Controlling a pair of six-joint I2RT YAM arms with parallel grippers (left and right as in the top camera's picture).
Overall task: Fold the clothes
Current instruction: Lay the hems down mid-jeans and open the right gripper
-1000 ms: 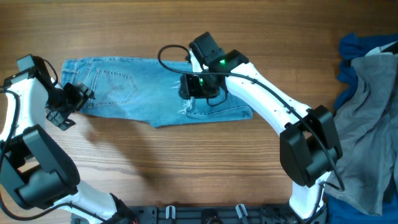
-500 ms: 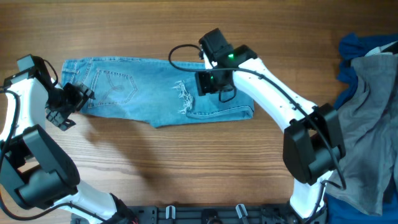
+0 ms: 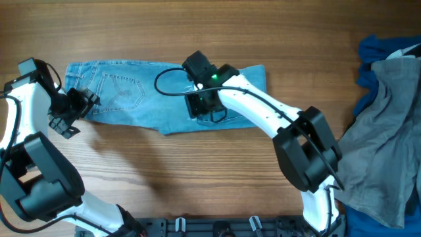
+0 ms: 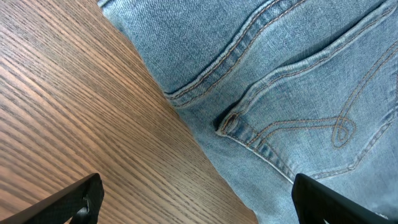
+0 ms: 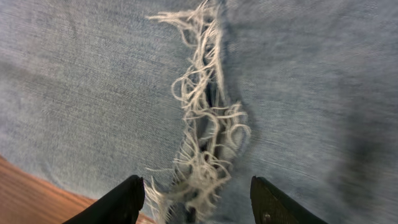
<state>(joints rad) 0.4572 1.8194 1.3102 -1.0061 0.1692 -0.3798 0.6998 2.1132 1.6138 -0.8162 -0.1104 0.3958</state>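
Your right gripper (image 3: pixel 202 105) has come down in the last second, over the right part of the jeans (image 3: pixel 158 99). The left arm has not shifted, and the jeans lie where they did.

The jeans are spread flat in a long strip across the far half of the table, waist end to your left, running right past the middle. Your right gripper (image 5: pixel 196 199) points down at the denim with its fingers (image 5: pixel 124 200) apart. A tangle of frayed threads (image 5: pixel 205 124) runs between them. You cannot tell from the wrist view whether the tips touch the cloth. Bare wood shows at the lower left corner of that view, so the gripper sits near the jeans' near edge.

Your left gripper (image 3: pixel 89 100) is at the left end of the jeans, jaws wide apart and holding nothing. Its wrist view shows the back pocket (image 4: pixel 311 112) and the edge of the jeans against the wood.

A pile of grey and blue cloth (image 3: pixel 388 118) lies at the right edge, well apart from the jeans.
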